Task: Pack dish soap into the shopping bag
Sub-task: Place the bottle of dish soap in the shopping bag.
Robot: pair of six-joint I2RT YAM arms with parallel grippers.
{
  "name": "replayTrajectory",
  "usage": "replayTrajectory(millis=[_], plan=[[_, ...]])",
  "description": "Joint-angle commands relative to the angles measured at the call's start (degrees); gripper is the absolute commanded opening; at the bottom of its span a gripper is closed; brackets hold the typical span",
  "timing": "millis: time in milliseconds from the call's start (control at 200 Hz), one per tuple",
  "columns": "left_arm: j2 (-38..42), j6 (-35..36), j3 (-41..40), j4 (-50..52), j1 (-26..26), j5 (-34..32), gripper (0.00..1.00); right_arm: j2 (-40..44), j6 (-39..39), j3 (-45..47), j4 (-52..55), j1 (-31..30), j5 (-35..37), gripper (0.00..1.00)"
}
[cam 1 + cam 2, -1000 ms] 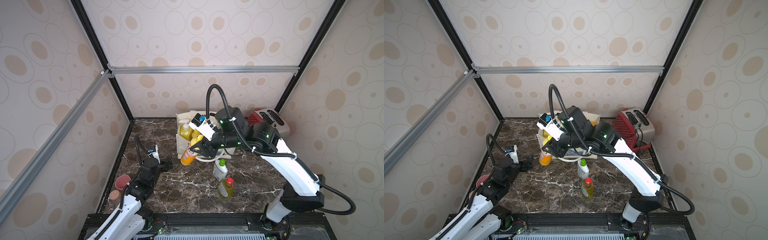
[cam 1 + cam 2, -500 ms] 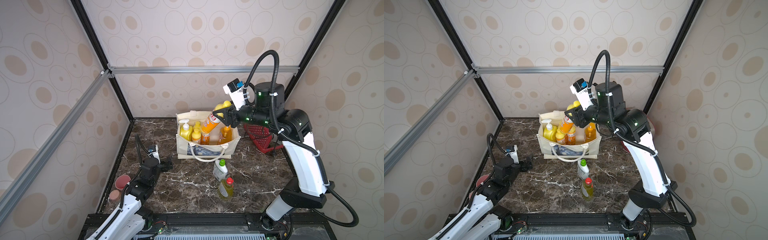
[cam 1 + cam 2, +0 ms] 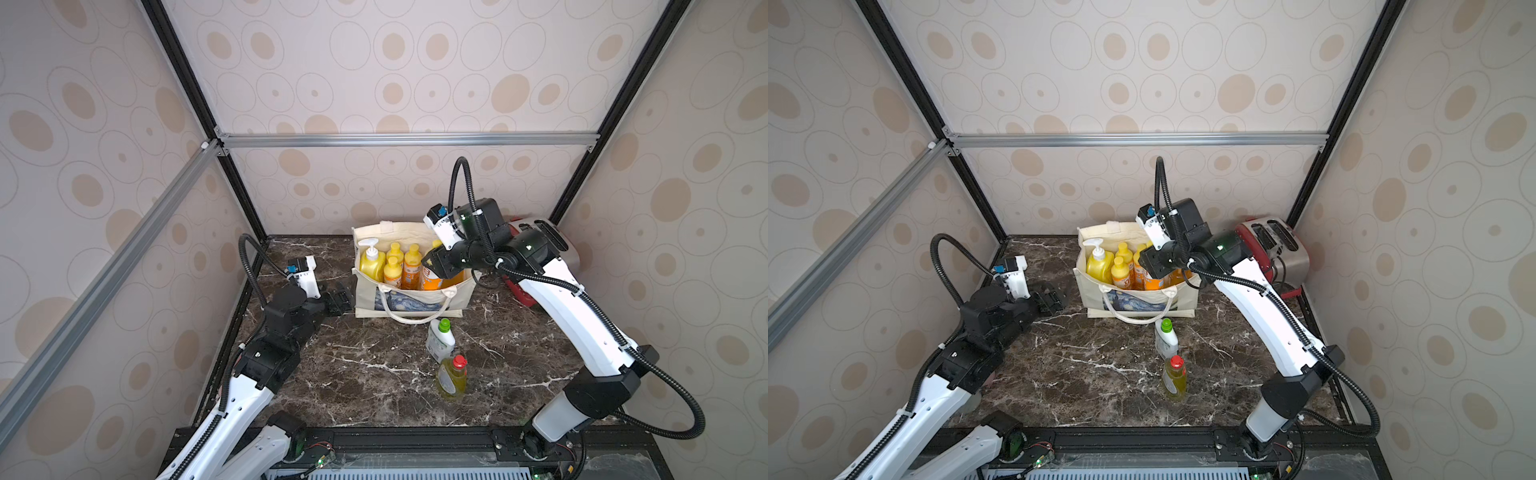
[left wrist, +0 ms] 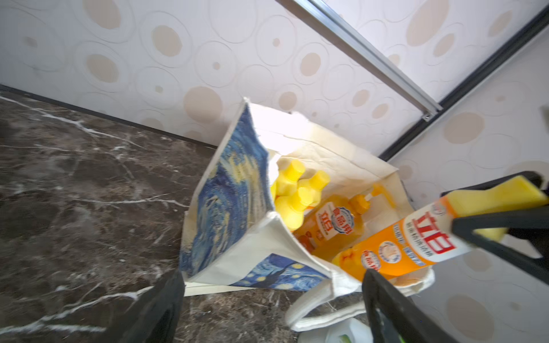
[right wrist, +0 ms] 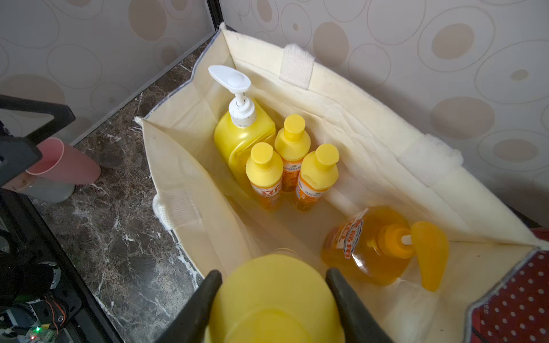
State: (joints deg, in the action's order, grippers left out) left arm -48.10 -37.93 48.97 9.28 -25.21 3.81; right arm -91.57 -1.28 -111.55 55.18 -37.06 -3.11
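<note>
The cream shopping bag (image 3: 415, 301) (image 3: 1142, 301) stands open at the back of the table. Inside it are a big yellow white-pump bottle (image 5: 243, 139), three small orange yellow-capped bottles (image 5: 292, 160) and an amber orange-pump bottle (image 5: 368, 246). My right gripper (image 3: 434, 266) (image 5: 273, 274) is shut on a fourth small orange bottle (image 4: 416, 246) and holds it tilted in the bag's mouth, on its right side. My left gripper (image 3: 341, 297) (image 4: 270, 311) is open and empty beside the bag's left wall. A white green-capped bottle (image 3: 439, 338) and a yellow-green red-capped bottle (image 3: 452, 376) stand in front of the bag.
A red toaster (image 3: 557, 245) sits at the back right, close behind my right arm. Pink cups (image 5: 59, 166) stand by the left wall near my left arm. One rope handle (image 3: 415, 318) hangs over the bag's front, near the white bottle.
My right arm has swung the small orange bottle up over the bag and lowered it into the bag's mouth. My left arm has risen and reached forward to the bag's left side.
</note>
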Motion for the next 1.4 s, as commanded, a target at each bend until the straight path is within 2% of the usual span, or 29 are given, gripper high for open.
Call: replayTrajectory(millis=[0, 140, 220, 356, 586, 776, 992, 1397], plan=[[-5.1, -5.3, 2.3, -0.1, -2.4, 8.0, 0.91, 6.1, 0.7, 2.1, -9.1, -0.3, -1.6, 0.34], [-11.3, -5.0, 4.8, -0.7, -7.2, 8.0, 0.9, 7.3, 1.3, 6.3, -10.7, -0.4, -2.1, 0.33], [-14.5, -5.3, 5.1, -1.4, -8.3, 7.7, 0.86, 7.6, 1.3, 8.1, -11.6, -0.4, -2.2, 0.33], [-16.6, -5.7, 4.1, -3.0, -8.4, 7.2, 0.67, 7.9, 1.0, 10.4, -12.9, -0.9, -2.2, 0.33], [-16.8, -4.6, 2.4, -3.1, -8.6, 7.2, 0.42, 7.4, 0.0, 12.1, -14.5, -1.4, -0.5, 0.33], [-16.9, -4.3, -0.8, -4.7, -9.0, 8.4, 0.31, 4.3, -0.9, 7.9, -15.8, -0.8, 1.3, 0.33], [-16.7, -3.6, -1.1, -4.8, -9.8, 8.8, 0.24, -0.8, -1.0, 6.0, -21.3, -0.2, 1.7, 0.33], [-17.1, -2.4, -0.8, -4.5, -9.9, 9.8, 0.24, -3.7, 1.0, 17.0, -38.2, 0.0, 5.8, 0.31]])
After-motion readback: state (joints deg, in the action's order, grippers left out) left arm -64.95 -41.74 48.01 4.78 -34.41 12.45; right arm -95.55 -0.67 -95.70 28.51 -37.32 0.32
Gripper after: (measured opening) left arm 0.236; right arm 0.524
